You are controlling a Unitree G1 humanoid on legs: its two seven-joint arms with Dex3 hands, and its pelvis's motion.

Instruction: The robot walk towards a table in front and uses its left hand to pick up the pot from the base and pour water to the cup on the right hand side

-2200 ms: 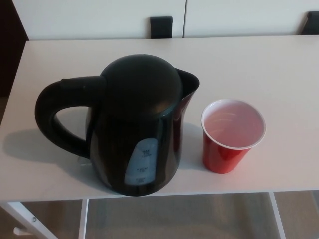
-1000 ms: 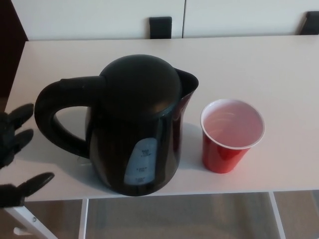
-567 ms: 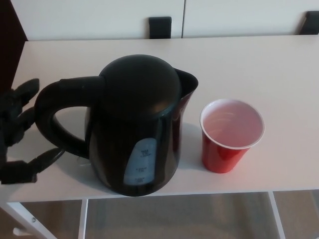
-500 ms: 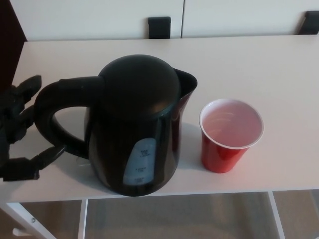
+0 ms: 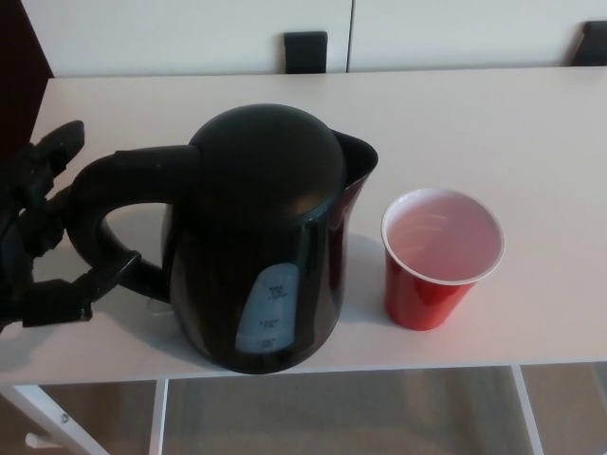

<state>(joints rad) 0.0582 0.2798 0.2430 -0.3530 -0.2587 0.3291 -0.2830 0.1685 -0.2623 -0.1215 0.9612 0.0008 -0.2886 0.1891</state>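
Observation:
A black electric kettle (image 5: 266,237) stands upright near the front of the white table (image 5: 455,114), its spout pointing right and its loop handle (image 5: 100,213) sticking out to the left. A red plastic cup (image 5: 441,256) with a white inside stands just right of the kettle, apart from it. My left hand (image 5: 38,237) is at the left edge, open, its upper fingers against the outside of the handle and its thumb (image 5: 81,289) reaching under the handle's lower curve. The fingers have not closed round the handle. My right hand does not show.
Two dark fittings show behind the table's far edge, one in the middle and one at the far right. The table's front edge runs just below the kettle, with white legs (image 5: 43,412) and floor beneath.
My left hand came in from the lower left and moved right and forward to the kettle's handle. Kettle and cup stand where they were.

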